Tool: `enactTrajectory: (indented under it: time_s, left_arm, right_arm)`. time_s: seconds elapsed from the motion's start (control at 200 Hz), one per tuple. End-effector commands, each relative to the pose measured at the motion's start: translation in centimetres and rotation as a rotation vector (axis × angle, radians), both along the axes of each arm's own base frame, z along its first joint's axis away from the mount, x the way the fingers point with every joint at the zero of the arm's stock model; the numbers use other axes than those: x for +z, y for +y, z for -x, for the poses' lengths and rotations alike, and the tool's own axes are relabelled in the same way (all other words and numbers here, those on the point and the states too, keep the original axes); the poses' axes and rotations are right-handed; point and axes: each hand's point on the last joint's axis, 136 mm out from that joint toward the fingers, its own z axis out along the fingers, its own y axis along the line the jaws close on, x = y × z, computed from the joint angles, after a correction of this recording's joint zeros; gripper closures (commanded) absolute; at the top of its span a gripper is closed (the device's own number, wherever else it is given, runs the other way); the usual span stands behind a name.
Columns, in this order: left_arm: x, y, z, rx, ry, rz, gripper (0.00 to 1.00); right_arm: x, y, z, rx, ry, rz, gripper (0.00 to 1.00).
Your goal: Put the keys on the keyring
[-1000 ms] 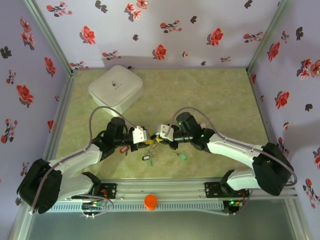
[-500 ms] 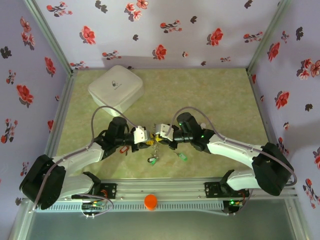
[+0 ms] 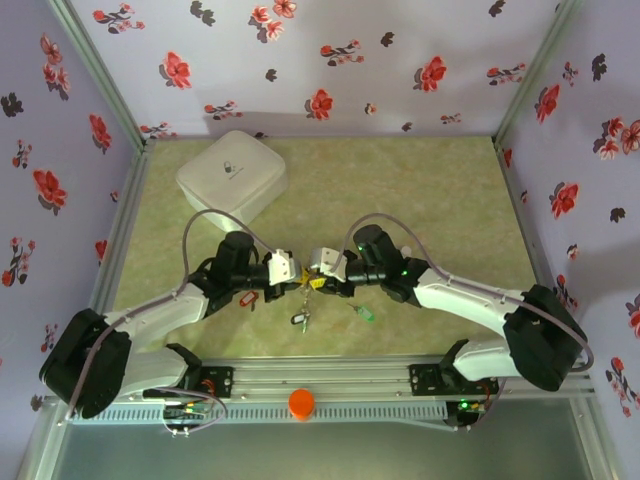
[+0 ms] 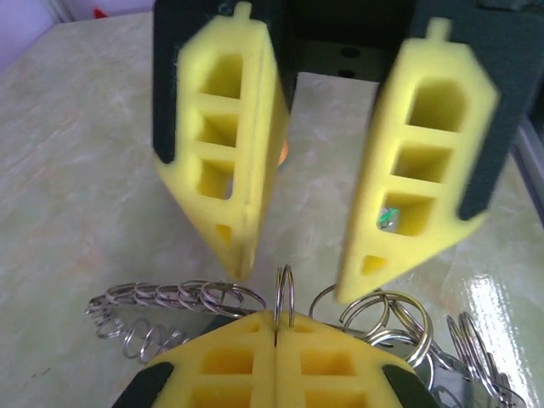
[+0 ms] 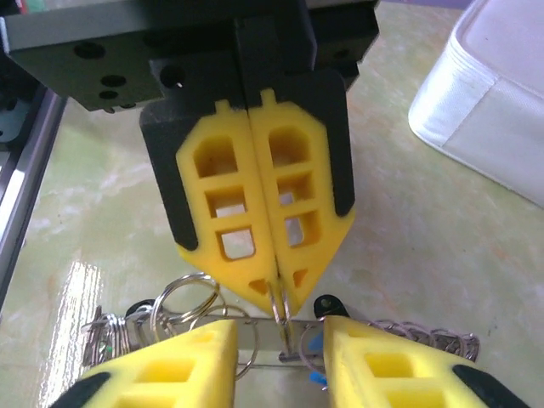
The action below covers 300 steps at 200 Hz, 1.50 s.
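My left gripper [image 3: 296, 275] [image 4: 276, 321] is shut on a thin grey metal ring [image 4: 285, 293] seen edge-on; I cannot tell whether it is the keyring. In the right wrist view the left gripper [image 5: 279, 285] pinches that ring [image 5: 280, 310] above a long flat metal bar [image 5: 263, 340] with black [image 5: 328, 306] and blue [image 5: 314, 344] tags. My right gripper [image 3: 314, 278] [image 5: 280, 361] faces it, open, one finger on each side of the ring. A bunch of keys [image 3: 300, 318] hangs below both grippers. A green-tagged key [image 3: 364, 313] and a red tag [image 3: 246, 298] lie beside them.
Several small split rings hang chained on one side and bunched on the other side [image 4: 399, 319]. A white rounded square box [image 3: 232, 175] [image 5: 493, 102] stands at the back left. An orange bottle cap [image 3: 301, 402] sits on the front rail. Flowered walls close in the table.
My left gripper has shut on the ring. My right gripper has opened and let go of it. The hanging keys have shifted slightly.
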Motion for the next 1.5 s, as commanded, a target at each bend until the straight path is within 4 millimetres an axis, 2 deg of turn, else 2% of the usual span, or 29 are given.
enactTrajectory:
  time_s: [0.0,0.115,0.305,0.55,0.725,0.975,1.095,1.21,1.345,1.495]
  left_arm:
    - [1.3,0.2,-0.6,0.009,-0.079,-0.065,1.0]
    - [1.0,0.1,-0.2,-0.02,-0.134,-0.182,1.0]
    - [1.1,0.1,0.1,-0.067,-0.194,-0.3,1.0]
    - [1.5,-0.4,0.6,-0.129,-0.234,-0.351,1.0]
    - [1.9,-0.9,0.6,-0.139,-0.243,-0.327,1.0]
    - [2.2,-0.8,1.1,-0.149,-0.202,-0.323,1.0]
    - [2.8,-0.4,0.9,-0.113,-0.121,-0.335,1.0]
    - [2.6,0.1,1.1,-0.093,-0.04,-0.382,1.0]
    - [2.0,0.8,0.4,-0.043,0.017,-0.455,1.0]
    - [2.2,1.4,-0.3,-0.003,0.027,-0.519,1.0]
  right_arm:
    - [0.2,-0.9,-0.4,-0.031,-0.037,0.058,0.64]
    - [0.1,-1.2,-0.4,-0.035,-0.055,0.095,0.65]
    - [0.4,-0.4,-0.6,-0.044,-0.053,0.052,0.68]
    - [0.3,0.4,-0.4,-0.046,-0.035,-0.011,0.72]
    - [1.0,0.3,-0.2,-0.072,-0.037,-0.141,0.72]
    - [0.7,0.0,-0.6,-0.098,-0.091,-0.216,0.76]
    - [0.5,-0.3,-0.7,-0.106,-0.111,-0.212,0.77]
    - [0.5,-0.5,-0.5,-0.105,-0.116,-0.203,0.75]
    - [0.1,-1.2,-0.6,-0.13,-0.121,-0.174,0.71]
    - [0.1,-2.0,-1.0,-0.177,-0.14,-0.154,0.72]
